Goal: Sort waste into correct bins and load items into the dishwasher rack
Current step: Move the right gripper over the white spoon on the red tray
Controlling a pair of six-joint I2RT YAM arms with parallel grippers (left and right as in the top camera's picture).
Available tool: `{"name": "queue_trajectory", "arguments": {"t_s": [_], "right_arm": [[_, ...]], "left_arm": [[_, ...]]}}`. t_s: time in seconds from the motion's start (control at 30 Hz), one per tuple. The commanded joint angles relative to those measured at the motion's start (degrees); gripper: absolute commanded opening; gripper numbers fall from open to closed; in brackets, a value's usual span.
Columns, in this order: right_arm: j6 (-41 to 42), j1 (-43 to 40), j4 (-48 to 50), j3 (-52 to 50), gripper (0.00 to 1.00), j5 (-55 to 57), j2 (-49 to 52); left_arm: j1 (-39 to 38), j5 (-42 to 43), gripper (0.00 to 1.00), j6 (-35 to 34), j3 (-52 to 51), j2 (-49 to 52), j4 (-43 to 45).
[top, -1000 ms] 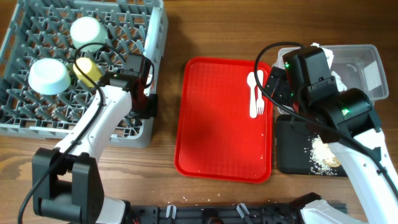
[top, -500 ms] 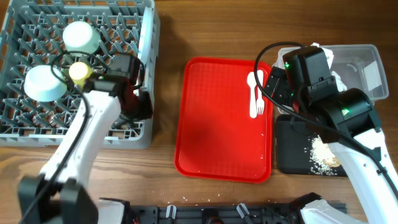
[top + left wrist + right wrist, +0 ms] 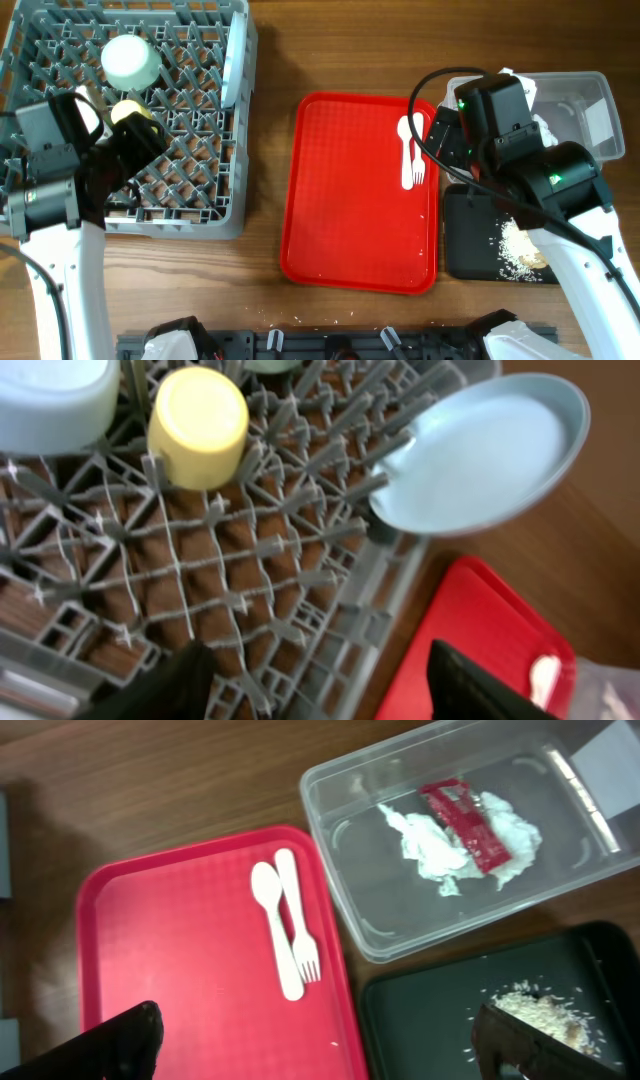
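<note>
This looks like a robotics lab bench set up as a canteen dish-return station rather than a working kitchen. A wood-grain surface (image 3: 270, 40) carries a grey commercial dishwasher rack (image 3: 180, 218) at the far left and a red serving tray (image 3: 350, 200) in the middle. A clear tub (image 3: 575, 100) and a black tray (image 3: 470, 240) sit on the right. The left arm (image 3: 75, 280) and the right arm (image 3: 585, 265), both white and black, rise from a black mounting rail (image 3: 330, 345) along the near edge. Little shows past the surface's edges, so the kind of room is only probable.
</note>
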Motion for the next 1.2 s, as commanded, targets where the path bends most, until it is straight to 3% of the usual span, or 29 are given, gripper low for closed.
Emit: {"name": "queue_trajectory", "arguments": {"t_s": [0.0, 0.07, 0.1, 0.13, 0.2, 0.23, 0.33, 0.4, 0.43, 0.47, 0.53, 0.6, 0.7, 0.83, 1.17], "right_arm": [[-19.02, -0.13, 3.17, 0.37, 1.00, 14.01, 0.33], [-31.82, -0.13, 3.39, 0.37, 1.00, 9.86, 0.33], [-36.28, -0.13, 11.87, 0.33, 1.00, 5.60, 0.33], [-35.30, -0.11, 13.57, 0.31, 1.00, -7.41, 0.35], [-29.90, 0.00, 20.57, -0.59, 1.00, -50.27, 1.05], [-24.94, 0.31, 24.11, -1.40, 1.00, -57.00, 3.26], [-4.44, 0.48, 19.93, -1.40, 1.00, -46.16, 16.63], [-2.47, 0.48, 19.67, -1.40, 1.00, -52.46, 25.14], [-1.68, 0.46, 21.33, -1.40, 0.83, -58.99, 29.64], [1.53, 0.66, 23.17, -1.40, 0.30, -59.45, 32.76], [2.45, 1.64, 22.69, -1.40, 0.04, -51.71, 35.32], [4.68, 5.20, 22.45, -1.40, 0.04, -40.13, 35.65], [11.93, 11.19, 26.58, -1.40, 0.04, -33.42, 36.92], [17.14, 13.42, 32.70, -1.40, 0.04, -31.78, 40.89], [17.20, 13.16, 46.47, -1.40, 0.04, -28.74, 46.21]], "left_arm": [[-0.09, 1.81, 1.00, 0.13, 0.24, -6.58, -3.91], [-0.09, -0.85, 1.00, 0.13, 0.24, -7.06, -6.38], [-0.09, -0.83, 1.00, 0.13, 0.24, -7.06, -7.61], [-0.09, -0.83, 1.00, 0.13, 0.24, -7.06, -8.72], [-0.09, -0.83, 1.00, 0.13, 0.24, -7.06, -8.74], [-0.09, -0.83, 1.00, 0.13, 0.24, -7.06, -8.74], [-0.09, -0.83, 1.00, 0.13, 0.24, -7.06, -8.74], [-0.09, -0.83, 1.00, 0.13, 0.24, -7.06, -8.74], [-0.09, -0.83, 1.00, 0.13, 0.24, -7.06, -8.74], [-0.09, -0.83, 1.00, 0.13, 0.24, -7.06, -8.74], [-0.09, -0.83, 1.00, 0.13, 0.24, -7.06, -8.74], [-0.09, -0.83, 1.00, 0.13, 0.24, -7.06, -8.74], [-0.09, -0.83, 1.00, 0.13, 0.24, -7.06, -8.74], [-0.09, -0.83, 1.00, 0.13, 0.24, -7.06, -8.74], [-0.09, -0.83, 1.00, 0.13, 0.24, -7.06, -8.74]]}}
